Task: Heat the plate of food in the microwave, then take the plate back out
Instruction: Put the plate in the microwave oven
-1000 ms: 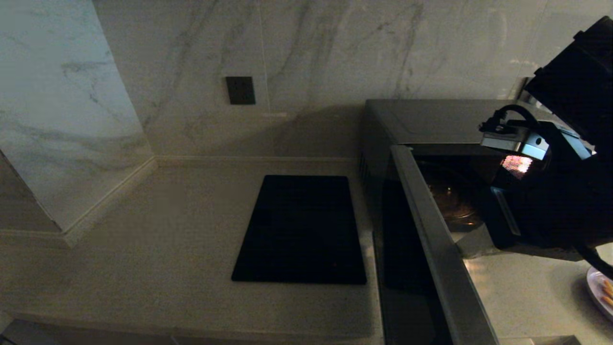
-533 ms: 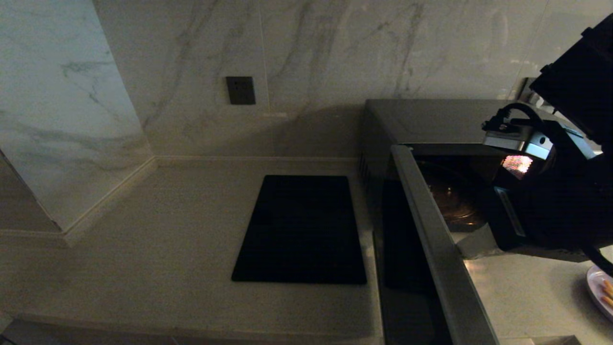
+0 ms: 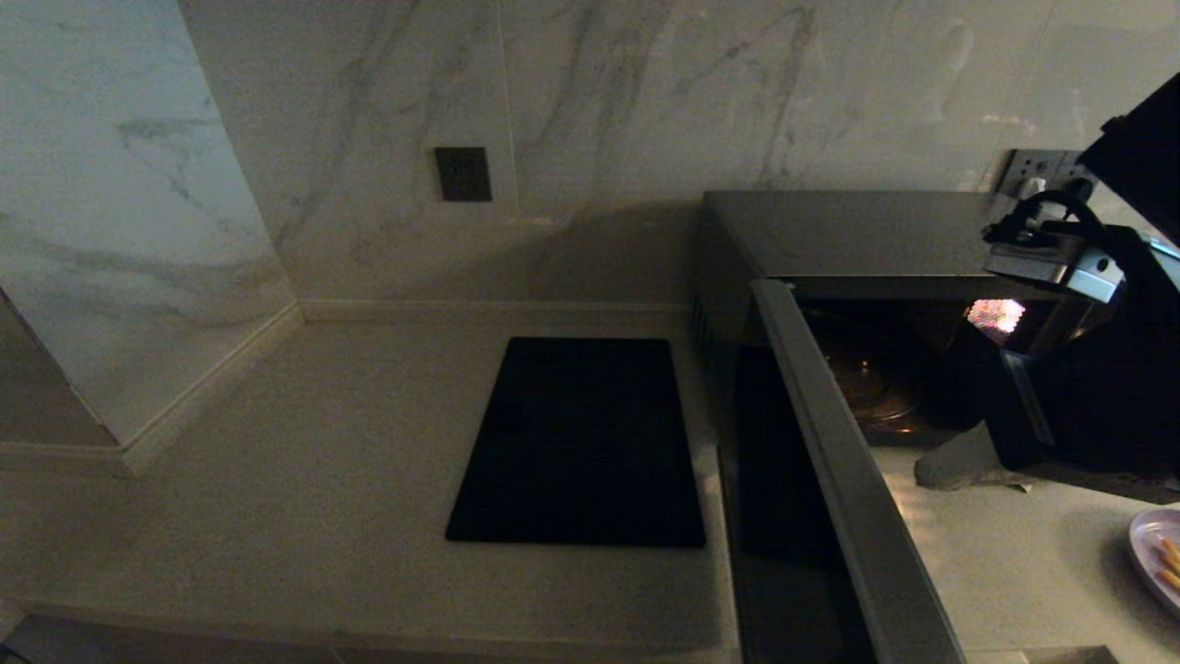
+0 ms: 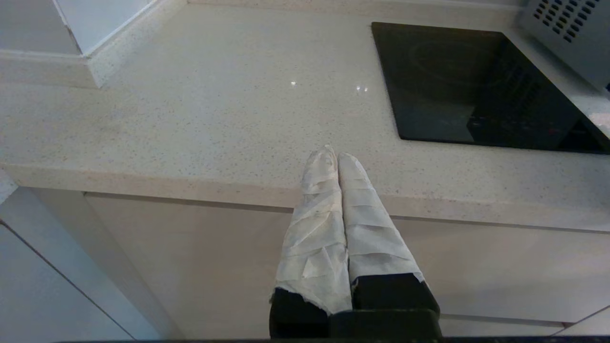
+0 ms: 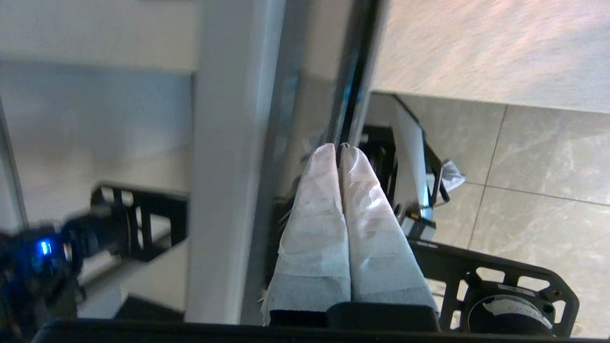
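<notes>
Right claw at the open microwave, plate outside.
My right claw, fingers pressed together and empty, sits by the microwave door's edge; the plate lies on the surface well right, sticks angled. Left claw, closed, parked low.

Right end effector, fingers pressed together, hangs in front of the microwave mouth. The door swung out to its left walls off that side. Cavity behind it is unobstructed. Plate of food sits on the tabletop to its right and nearer, with bare tabletop between.
</notes>
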You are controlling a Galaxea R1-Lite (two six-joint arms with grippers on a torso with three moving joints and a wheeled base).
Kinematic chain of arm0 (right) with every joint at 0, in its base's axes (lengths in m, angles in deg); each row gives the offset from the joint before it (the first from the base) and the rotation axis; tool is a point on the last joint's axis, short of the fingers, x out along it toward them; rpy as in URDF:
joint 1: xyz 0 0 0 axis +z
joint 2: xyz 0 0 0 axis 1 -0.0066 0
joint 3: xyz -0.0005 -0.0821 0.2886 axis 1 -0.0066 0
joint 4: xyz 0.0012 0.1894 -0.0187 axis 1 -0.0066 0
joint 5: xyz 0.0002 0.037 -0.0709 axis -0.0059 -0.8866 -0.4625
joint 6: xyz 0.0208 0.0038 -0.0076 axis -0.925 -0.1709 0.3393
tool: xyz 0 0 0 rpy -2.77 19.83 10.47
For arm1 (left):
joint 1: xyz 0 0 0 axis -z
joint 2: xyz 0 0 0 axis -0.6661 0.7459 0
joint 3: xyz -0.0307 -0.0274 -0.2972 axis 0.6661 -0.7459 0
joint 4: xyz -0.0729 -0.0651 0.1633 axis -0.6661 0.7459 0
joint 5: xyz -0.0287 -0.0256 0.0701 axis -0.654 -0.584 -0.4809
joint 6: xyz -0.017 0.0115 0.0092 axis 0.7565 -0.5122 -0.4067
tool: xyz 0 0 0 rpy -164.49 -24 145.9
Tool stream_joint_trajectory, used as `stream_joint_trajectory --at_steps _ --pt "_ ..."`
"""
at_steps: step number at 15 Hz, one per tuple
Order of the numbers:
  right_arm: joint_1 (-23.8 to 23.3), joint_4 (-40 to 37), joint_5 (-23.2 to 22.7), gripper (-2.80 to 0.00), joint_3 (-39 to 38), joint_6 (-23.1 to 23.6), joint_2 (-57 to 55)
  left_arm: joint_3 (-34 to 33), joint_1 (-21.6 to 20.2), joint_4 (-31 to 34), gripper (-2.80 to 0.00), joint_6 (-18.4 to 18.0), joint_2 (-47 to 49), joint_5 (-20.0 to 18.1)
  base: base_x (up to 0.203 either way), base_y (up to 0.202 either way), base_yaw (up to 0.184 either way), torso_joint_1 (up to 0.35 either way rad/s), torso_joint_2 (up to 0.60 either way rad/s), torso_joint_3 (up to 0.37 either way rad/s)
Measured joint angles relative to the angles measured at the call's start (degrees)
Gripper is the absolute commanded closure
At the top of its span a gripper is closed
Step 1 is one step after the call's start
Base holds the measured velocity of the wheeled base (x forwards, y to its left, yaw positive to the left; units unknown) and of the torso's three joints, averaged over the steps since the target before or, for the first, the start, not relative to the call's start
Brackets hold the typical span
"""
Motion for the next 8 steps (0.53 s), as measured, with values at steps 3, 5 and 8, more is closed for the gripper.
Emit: stream_joint_trajectory --at_steps 3,5,8 --pt "-5.71 -0.04 3.70 0.00 -0.09 -0.49 1.48 0.00 0.00 0.00 0.00 0.00 0.00 0.00 0.000 0.000 0.000 0.000 0.00 0.000" --pt "-12.20 -0.04 6.04 0.00 -0.06 0.02 2.63 0.00 0.00 0.00 0.00 0.01 0.00 0.00 0.000 0.000 0.000 0.000 0.00 0.000" --pt "-26.89 0.24 9.39 0.00 0.11 4.58 4.66 0.00 0.00 0.00 0.00 0.00 0.00 0.00 0.000 0.000 0.000 0.000 0.00 0.000"
